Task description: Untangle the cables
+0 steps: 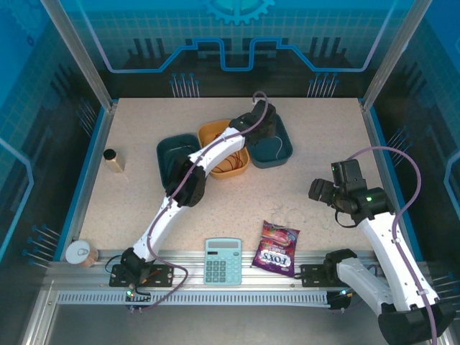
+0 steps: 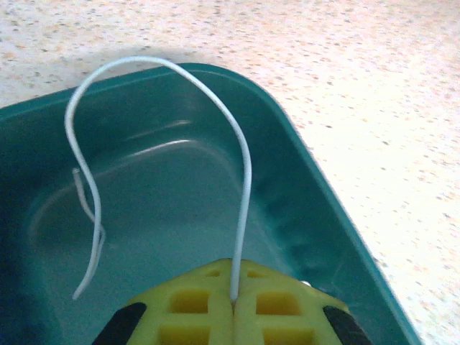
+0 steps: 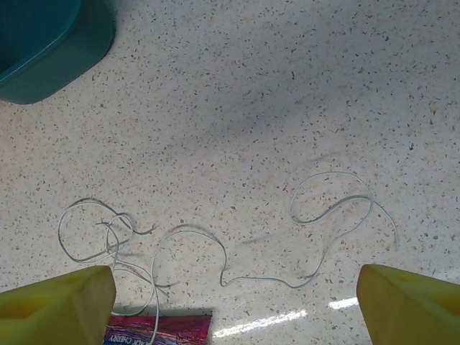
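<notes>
White cable (image 2: 244,165) sits pinched in L claw (image 2: 233,291) over teal bin (image 2: 320,215), prob. to drop in. R claw (image 3: 237,291) hangs spread near bin, over pale cable (image 3: 330,173).

A thin white flexible wire (image 2: 241,165) is shown ahead of the left gripper's (image 2: 233,302) yellow, grid-patterned fingers (image 2: 194,313), against a glossy teal plastic tub (image 2: 316,194). Before the right gripper (image 3: 233,291) (yellow too), pale grey looped wires (image 3: 316,208) are set off by a beige, dark-speckled tabletop (image 3: 273,93).
</notes>
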Controlling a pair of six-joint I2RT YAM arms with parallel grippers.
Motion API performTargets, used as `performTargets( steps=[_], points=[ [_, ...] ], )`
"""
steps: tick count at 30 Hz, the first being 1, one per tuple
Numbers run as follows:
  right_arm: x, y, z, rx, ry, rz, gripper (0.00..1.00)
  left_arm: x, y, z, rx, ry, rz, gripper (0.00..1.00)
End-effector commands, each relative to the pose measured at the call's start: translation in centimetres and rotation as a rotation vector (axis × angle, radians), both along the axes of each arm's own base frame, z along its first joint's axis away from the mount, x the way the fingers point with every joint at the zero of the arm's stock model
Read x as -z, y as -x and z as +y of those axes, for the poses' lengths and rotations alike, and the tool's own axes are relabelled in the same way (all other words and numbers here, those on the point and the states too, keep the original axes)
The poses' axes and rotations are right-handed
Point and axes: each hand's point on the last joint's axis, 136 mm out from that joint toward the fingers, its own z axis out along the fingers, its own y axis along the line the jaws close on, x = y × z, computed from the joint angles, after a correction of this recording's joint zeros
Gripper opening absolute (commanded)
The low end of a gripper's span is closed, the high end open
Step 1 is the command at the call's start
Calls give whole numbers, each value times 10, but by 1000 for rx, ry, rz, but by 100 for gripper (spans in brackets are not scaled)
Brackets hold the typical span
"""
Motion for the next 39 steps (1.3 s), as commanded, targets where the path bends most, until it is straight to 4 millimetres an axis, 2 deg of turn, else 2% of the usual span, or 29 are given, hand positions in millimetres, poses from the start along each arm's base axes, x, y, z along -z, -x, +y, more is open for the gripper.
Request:
performTargets(
  steps=[1, 5, 11, 13, 16, 19, 23, 28, 34, 38, 39],
  points=[
    [-2, 6, -5, 11, 8, -1, 88, -25, 18, 1, 50, 40, 57, 0],
    [-4, 7, -5, 12, 4, -11, 88, -6, 33, 0, 64, 52, 156, 0],
    [-2, 9, -4, 9, -2, -4, 88, 25, 34, 14, 12, 24, 237, 2],
    [-1, 9, -4, 9, 2, -1, 88, 29, 33, 16, 6, 23, 237, 13],
    [2, 11, -7, 14, 15, 15, 88, 23, 32, 15, 8, 32, 225, 33],
    [6, 14, -10, 22, 33, 39, 88, 6, 31, 13, 19, 52, 195, 43],
    [9, 15, -12, 34, 46, 56, 88, -28, 30, 14, 33, 68, 138, 51],
    [12, 16, -14, 42, 58, 77, 87, -71, 39, 13, 70, 108, 87, 59],
    [33, 25, -15, 57, 61, 161, 82, -128, 71, 18, 138, 157, -1, 75],
    [41, 29, -14, 102, 36, 172, 80, -162, 101, 39, 155, 171, -79, 99],
    [44, 30, -13, 112, 30, 176, 79, -167, 108, 46, 150, 173, -99, 99]
  ],
)
